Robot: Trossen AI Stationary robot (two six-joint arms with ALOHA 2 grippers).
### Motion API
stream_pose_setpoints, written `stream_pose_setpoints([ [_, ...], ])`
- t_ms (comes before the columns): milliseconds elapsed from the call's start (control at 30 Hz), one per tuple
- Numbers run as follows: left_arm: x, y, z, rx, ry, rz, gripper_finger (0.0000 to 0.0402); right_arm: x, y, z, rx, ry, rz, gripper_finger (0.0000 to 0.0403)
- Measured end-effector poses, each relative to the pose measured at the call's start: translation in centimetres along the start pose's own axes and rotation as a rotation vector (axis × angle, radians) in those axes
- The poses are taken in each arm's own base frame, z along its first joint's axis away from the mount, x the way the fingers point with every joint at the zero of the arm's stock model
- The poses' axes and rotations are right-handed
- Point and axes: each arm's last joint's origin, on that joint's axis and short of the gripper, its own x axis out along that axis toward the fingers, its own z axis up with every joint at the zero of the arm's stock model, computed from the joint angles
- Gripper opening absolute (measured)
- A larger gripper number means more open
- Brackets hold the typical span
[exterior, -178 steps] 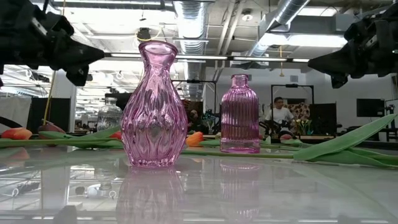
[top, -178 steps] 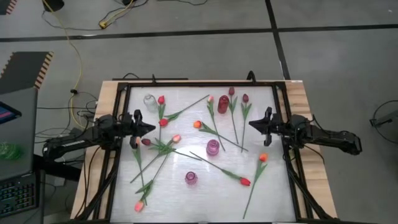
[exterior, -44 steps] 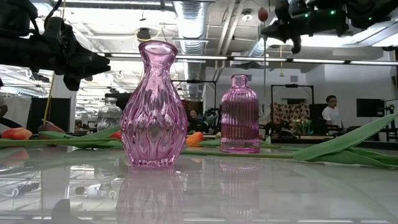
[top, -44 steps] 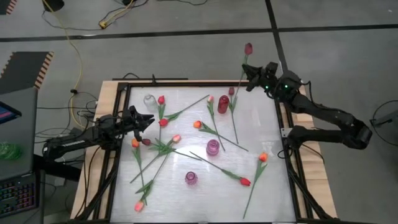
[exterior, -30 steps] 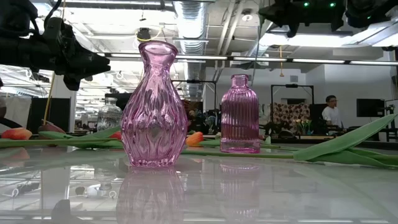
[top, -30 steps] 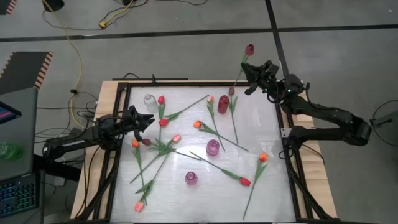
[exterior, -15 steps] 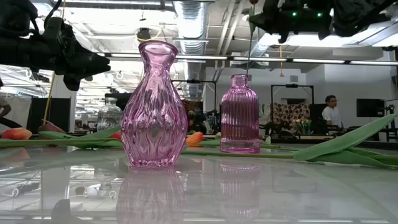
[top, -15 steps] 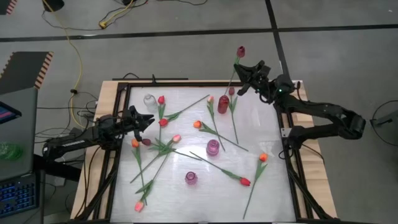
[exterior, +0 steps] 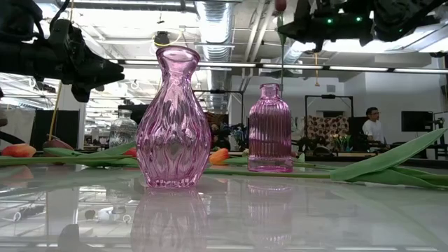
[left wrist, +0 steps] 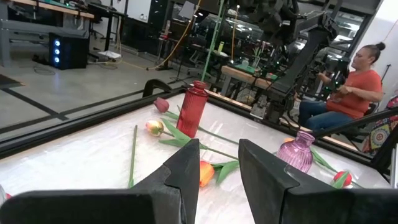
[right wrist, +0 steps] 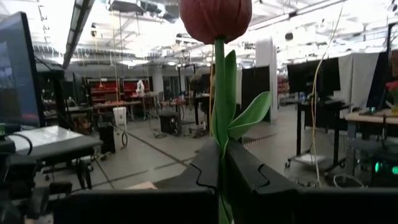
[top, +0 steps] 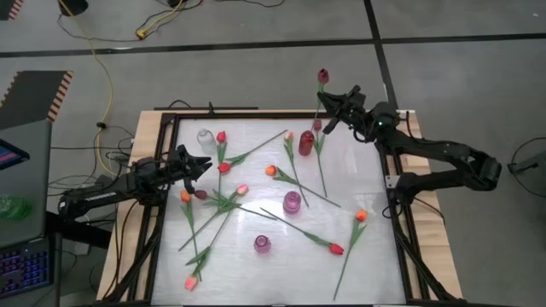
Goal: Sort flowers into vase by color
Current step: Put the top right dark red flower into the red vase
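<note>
Overhead, two pink vases [top: 292,202], flowerless

No readable text, label, brand or number appears in any view; distant room signage is perhaps too blurred.

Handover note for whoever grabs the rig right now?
Right gripper: jaws shut on a dark maroon tulip, lifted upright at the table's far edge, near the red vase.
Left gripper: jaws open, empty, hovering at the left edge.
Other vases: clear, two pink. All look empty.
Done: one pick. Left: every flower; the other tulips lie scattered on the table.
</note>
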Motion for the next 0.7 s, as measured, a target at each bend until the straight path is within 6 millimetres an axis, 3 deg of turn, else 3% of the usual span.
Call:
stream_pose_setpoints([
  [367,0.0,0.0,0.0,0.0,0.0,0.0,0.0098,0.0,0.0,-0.4,0.015,0.041,-0.002,0.0045],
  [700,0.0,0.0,0.0,0.0,0.0,0.0,0.0098,-0.1,-0.1,-1.3,0.013,0.137,-0.007,0.0098],
])
